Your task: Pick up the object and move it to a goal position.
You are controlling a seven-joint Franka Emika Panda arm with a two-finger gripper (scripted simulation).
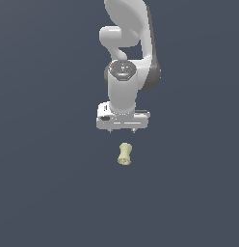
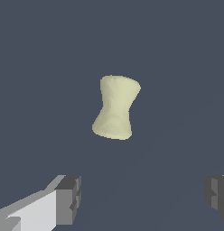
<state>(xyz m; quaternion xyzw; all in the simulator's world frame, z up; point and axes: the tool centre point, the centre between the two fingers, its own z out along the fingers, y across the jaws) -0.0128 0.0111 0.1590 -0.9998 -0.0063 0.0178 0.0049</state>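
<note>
White gripper (image 1: 122,130) spread wide and empty (fingertips barely visible), apparently hovering above the pale spool-shaped object (image 1: 125,154), apart from it

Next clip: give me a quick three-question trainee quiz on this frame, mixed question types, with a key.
1. True or false: the gripper is shut on the spool-shaped object.
2. Multiple choice: the object's colour is A) red B) pale yellow-cream C) blue.
3. Fill in: the object has flared ends and a narrow ____.

Key:
1. False; the fingers stand wide apart, clear of the object.
2. B
3. waist
</note>
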